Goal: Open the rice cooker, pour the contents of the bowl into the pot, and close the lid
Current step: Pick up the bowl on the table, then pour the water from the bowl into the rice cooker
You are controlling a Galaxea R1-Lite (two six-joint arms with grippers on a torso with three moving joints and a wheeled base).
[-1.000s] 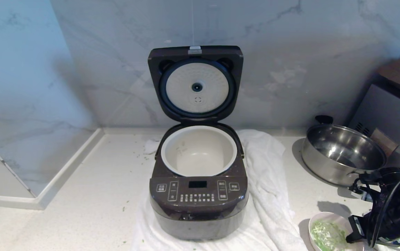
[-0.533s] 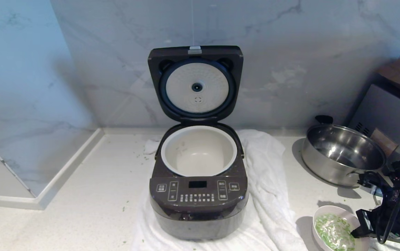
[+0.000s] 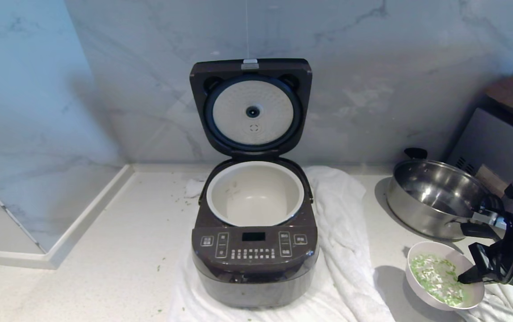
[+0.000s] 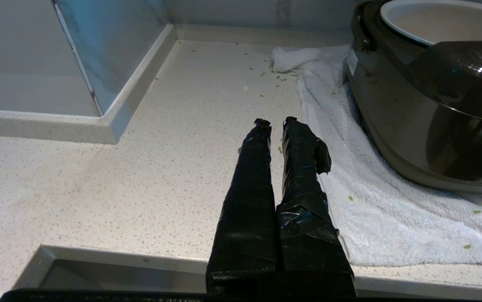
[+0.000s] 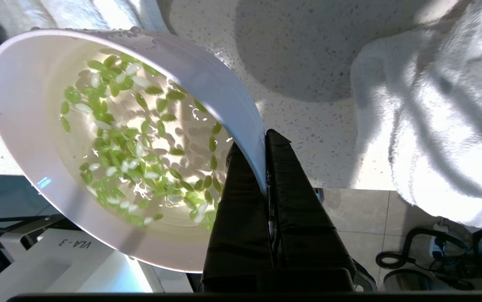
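The dark-brown rice cooker (image 3: pixel 254 264) stands on a white towel at the counter's middle. Its lid (image 3: pixel 250 106) is upright, showing its pale dimpled plate. The cream pot (image 3: pixel 254 192) inside looks empty. At the lower right my right gripper (image 3: pixel 465 278) is shut on the rim of the bowl (image 3: pixel 444 273), held off the counter. One finger is inside the rim, one outside (image 5: pixel 285 184). The contents (image 5: pixel 136 142) are green bits in whitish liquid. My left gripper (image 4: pixel 274 122) is shut on nothing, high over the counter left of the cooker (image 4: pixel 430 105).
A steel pan (image 3: pixel 437 197) with black handles sits right of the cooker, just behind the bowl. A grey appliance (image 3: pixel 502 143) stands at the far right. The white towel (image 3: pixel 341 250) spreads under and right of the cooker. Marble walls close the back and left.
My right gripper has lifted the bowl off the counter and carried it up and a little to the right. The cooker and left arm have not moved.
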